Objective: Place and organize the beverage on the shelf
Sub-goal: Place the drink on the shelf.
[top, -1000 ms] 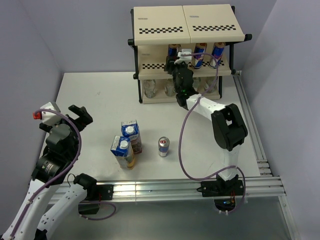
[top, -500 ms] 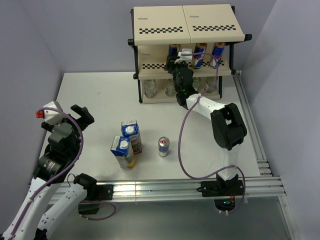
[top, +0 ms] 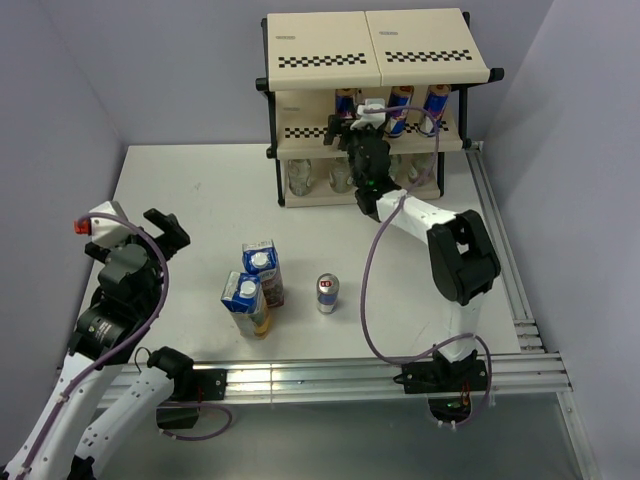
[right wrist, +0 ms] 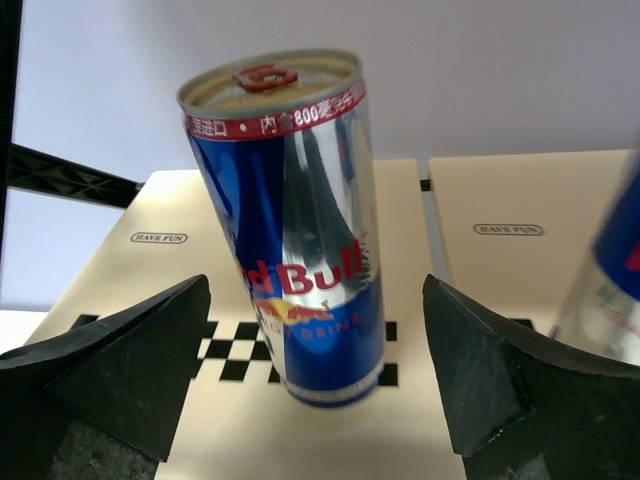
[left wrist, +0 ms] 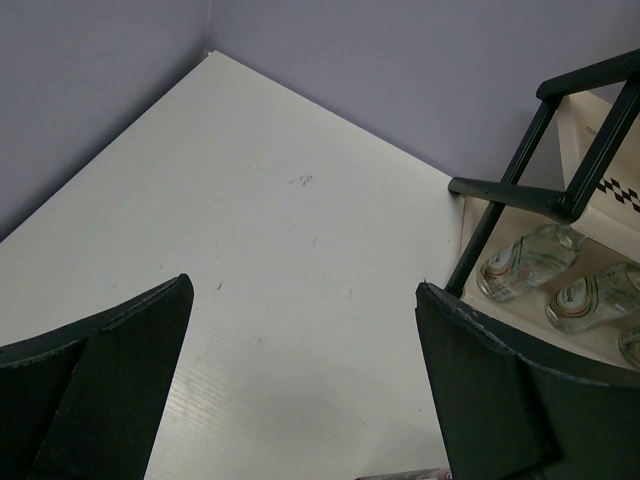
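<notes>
The shelf [top: 375, 135] stands at the back of the table. On its middle board three blue-and-silver cans are upright. My right gripper [top: 352, 125] is open around the leftmost can [top: 347, 100]. In the right wrist view that can [right wrist: 290, 230] stands on the checkered board, with my right gripper [right wrist: 315, 300] open and a gap on each side of it. Clear bottles [top: 299, 177] fill the bottom tier. Two blue-and-white cartons and one can [top: 327, 293] stand on the table. My left gripper [top: 165, 232] [left wrist: 300, 290] is open over bare table.
A neighbouring can [right wrist: 610, 280] shows blurred at the right wrist view's right edge. The left wrist view catches the shelf's black leg [left wrist: 500, 190] and two bottles [left wrist: 525, 262] behind it. Aluminium rails [top: 350, 375] run along the table's near and right edges.
My right gripper has opened and let go of the leftmost can on the middle tier. The left arm has shifted slightly to the right.
</notes>
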